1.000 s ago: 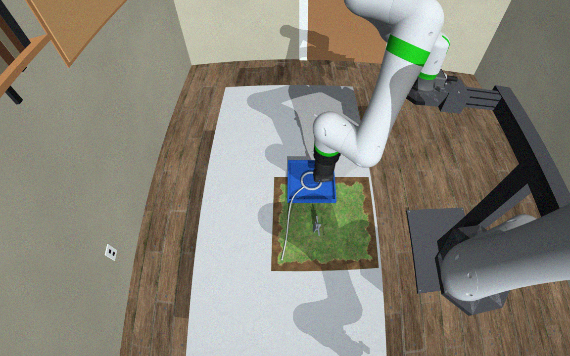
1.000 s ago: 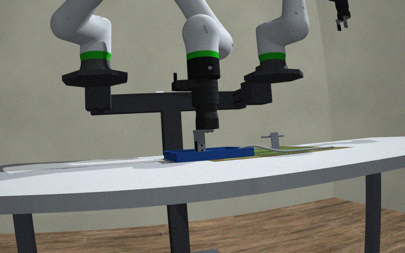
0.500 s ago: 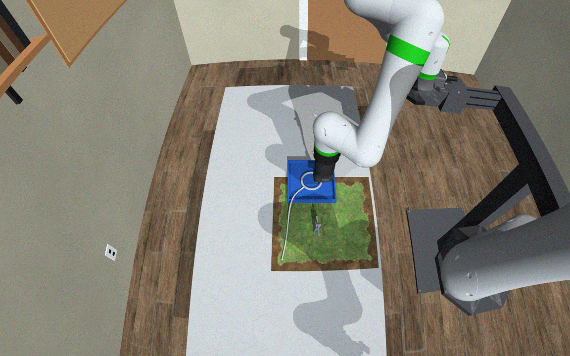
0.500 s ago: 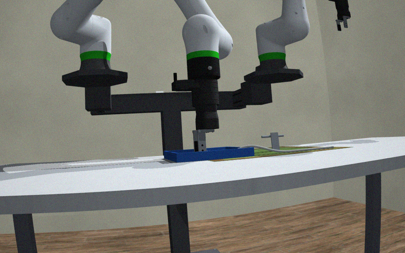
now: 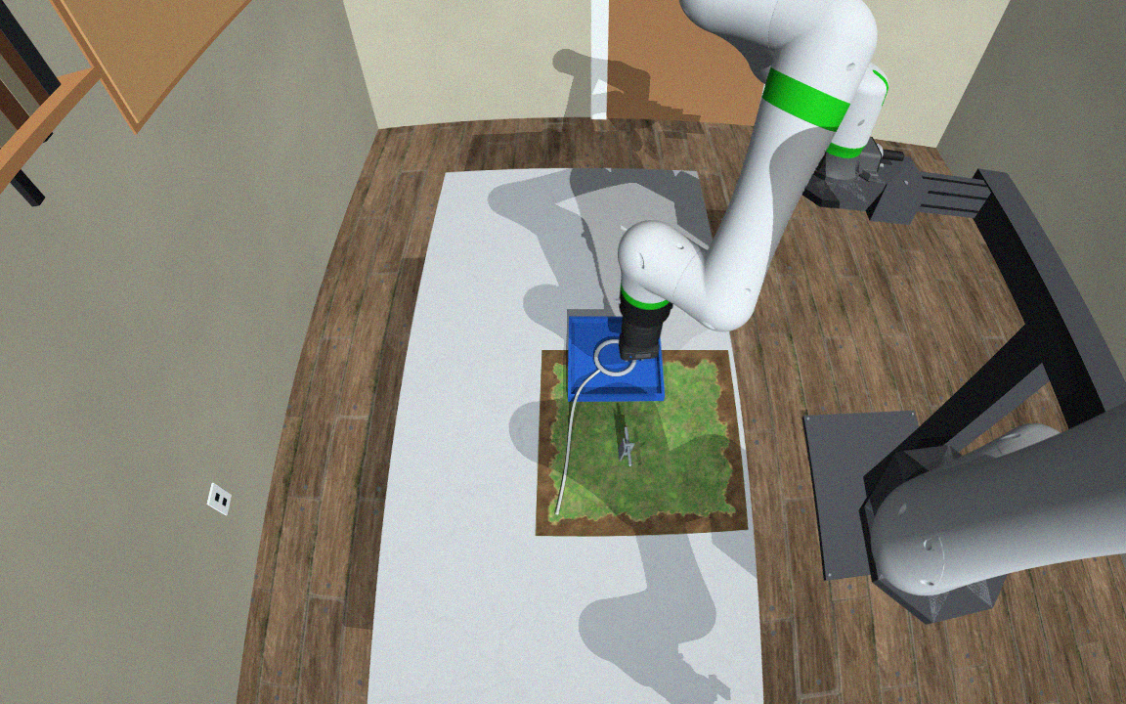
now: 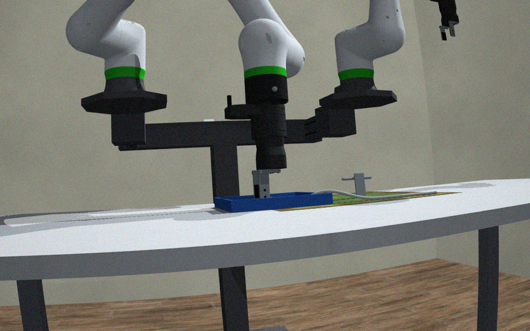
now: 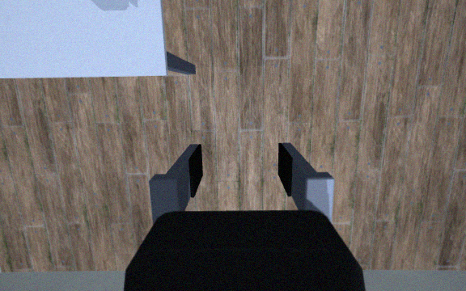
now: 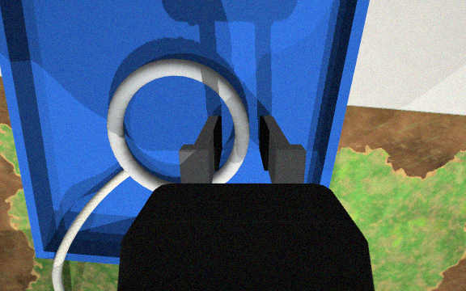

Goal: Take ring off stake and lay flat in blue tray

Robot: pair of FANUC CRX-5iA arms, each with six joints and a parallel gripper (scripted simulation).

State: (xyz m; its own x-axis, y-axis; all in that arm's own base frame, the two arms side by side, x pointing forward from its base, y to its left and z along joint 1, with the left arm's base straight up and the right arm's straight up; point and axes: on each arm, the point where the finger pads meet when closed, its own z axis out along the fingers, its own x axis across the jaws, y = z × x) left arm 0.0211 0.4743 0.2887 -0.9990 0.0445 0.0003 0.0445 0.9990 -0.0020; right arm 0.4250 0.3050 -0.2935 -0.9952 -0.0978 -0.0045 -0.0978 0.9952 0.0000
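Note:
The pale ring (image 5: pixel 596 357) (image 8: pixel 116 121) lies roughly level inside the blue tray (image 5: pixel 615 396) (image 6: pixel 283 202) (image 8: pixel 71 32). A shadow shows beside it; I cannot tell whether it touches the tray floor all round. Its pale cord (image 5: pixel 570 437) (image 6: pixel 376 197) (image 8: pixel 57 267) passes over the tray wall. The grey stake (image 5: pixel 626 446) (image 6: pixel 359 184) stands bare, with a crossbar. My right gripper (image 8: pixel 240 132) (image 6: pixel 261 195) is open low in the tray, its fingers either side of the ring's band with gaps. My left gripper (image 7: pixel 239 159) (image 6: pixel 448 33) is open and empty, high beyond the table's end.
The green and brown mat (image 5: pixel 698 527) (image 8: pixel 411 210) lies beneath the stake and part of the tray, on the white table (image 5: pixel 479 569) (image 6: pixel 135 230). The tray walls stand around the right fingers. The cord's far end lies near a mat corner.

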